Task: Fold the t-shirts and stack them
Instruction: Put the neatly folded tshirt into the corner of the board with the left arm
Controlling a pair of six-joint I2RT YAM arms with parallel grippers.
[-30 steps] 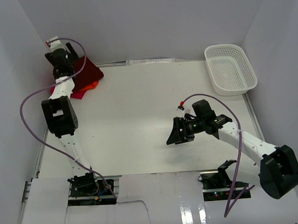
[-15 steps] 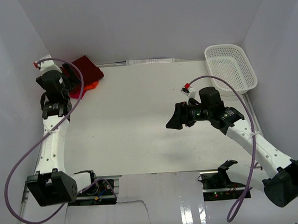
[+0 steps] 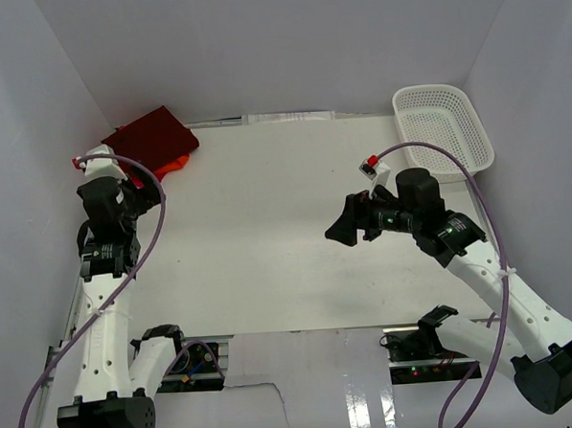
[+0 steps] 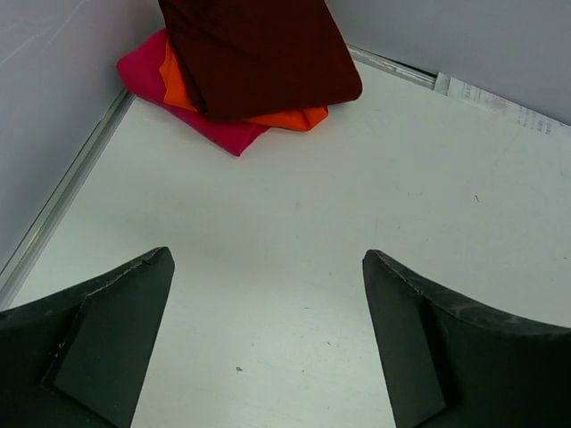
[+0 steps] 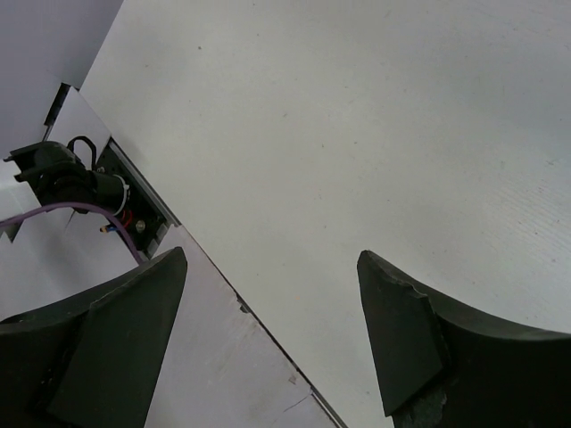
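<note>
Maroon t-shirt (image 4: 259, 53) lies atop orange t-shirt (image 4: 287, 118) and pink t-shirt (image 4: 144, 76), far left, well apart from white mesh basket (image 3: 447, 175). Left gripper (image 4: 268, 257) and right gripper (image 5: 272, 257) gape apart.

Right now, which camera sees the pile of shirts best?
The left wrist view: maroon shirt on orange shirt on pink shirt, all clear. The top view shows the pile small, in the far corner. The right wrist view misses it.
</note>
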